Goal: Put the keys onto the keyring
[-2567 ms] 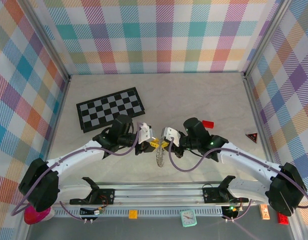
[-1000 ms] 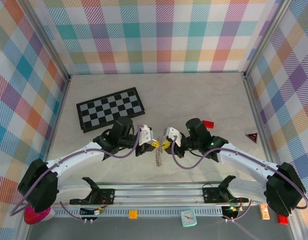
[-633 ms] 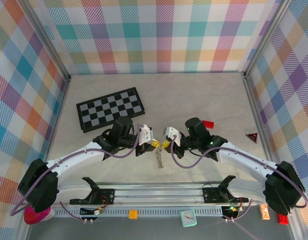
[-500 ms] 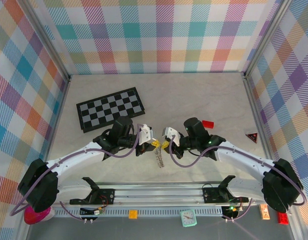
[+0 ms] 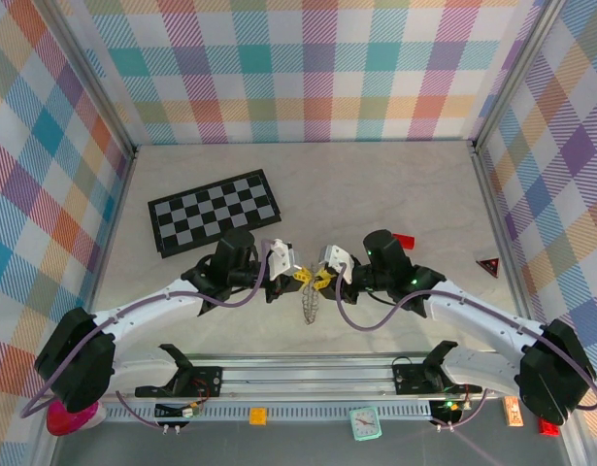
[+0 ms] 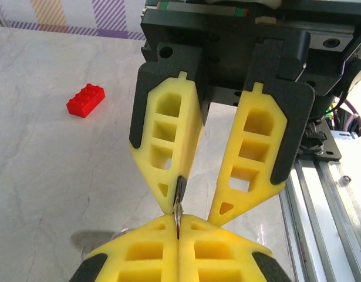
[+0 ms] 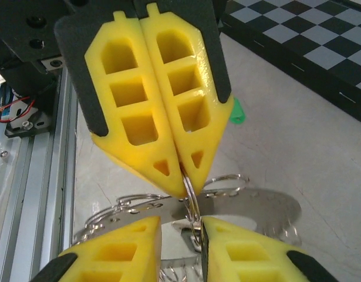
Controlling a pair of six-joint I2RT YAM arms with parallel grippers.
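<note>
Left gripper [image 6: 177, 222]: yellow ribbed plastic fingers on black mounts, pressed flat together and clamped on a thin wire strand of the keyring [image 5: 309, 304]. Right gripper [image 7: 181, 226]: same make, fingers parted, with the wire strand passed through the gap close to one finger; whether it is touched cannot be told. Keyring: silvery-grey metal with a wavy, chain-like rim, hung below the left fingertips. From above it is seen edge-on, and its long axis is run from the fingertips back toward the near rail. The two grippers are set tip to tip over the near-middle of the table [image 5: 376, 184], a pale marbled surface. Each arm is stretched forward from its base at the near edge, bent at the elbow and turned inward. Green key head [image 7: 237, 111]: bright plastic, glimpsed on the table behind the left fingers, blade hidden. Red brick [image 5: 403, 241]: studded plastic, just beyond the right wrist. Chessboard [image 5: 215, 212]: black-and-white, flat, laid farther back on the left.
</note>
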